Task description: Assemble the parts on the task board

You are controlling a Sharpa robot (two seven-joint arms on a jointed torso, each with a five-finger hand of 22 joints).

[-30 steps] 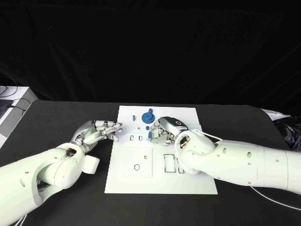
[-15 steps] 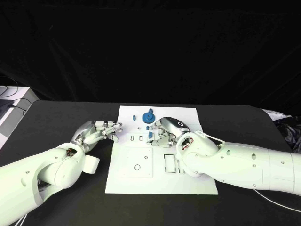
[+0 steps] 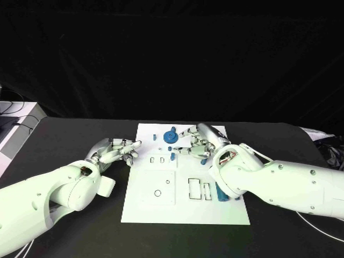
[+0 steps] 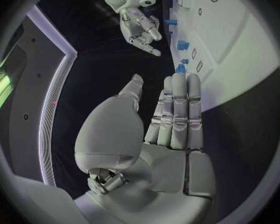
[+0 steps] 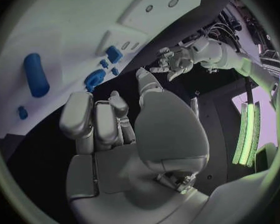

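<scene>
In the middle of the black table (image 3: 63, 134) lay the white task board (image 3: 184, 209), and both hands hovered at its far half. The left hand (image 3: 117, 150) sat just off the board's left edge, its fingers loosely bent and apart — nothing in them. The right hand (image 3: 196, 141) was over the board's far right part, fingers curled a little yet separated, holding nothing that could be seen. Just left of it stood a round blue part (image 3: 170, 135), with smaller blue parts (image 3: 172, 156) beside the slots nearer the middle. A blue bar (image 3: 220, 192) lay near the right edge of the board, by the white right forearm — close beside the rectangular slots (image 3: 194, 188).
</scene>
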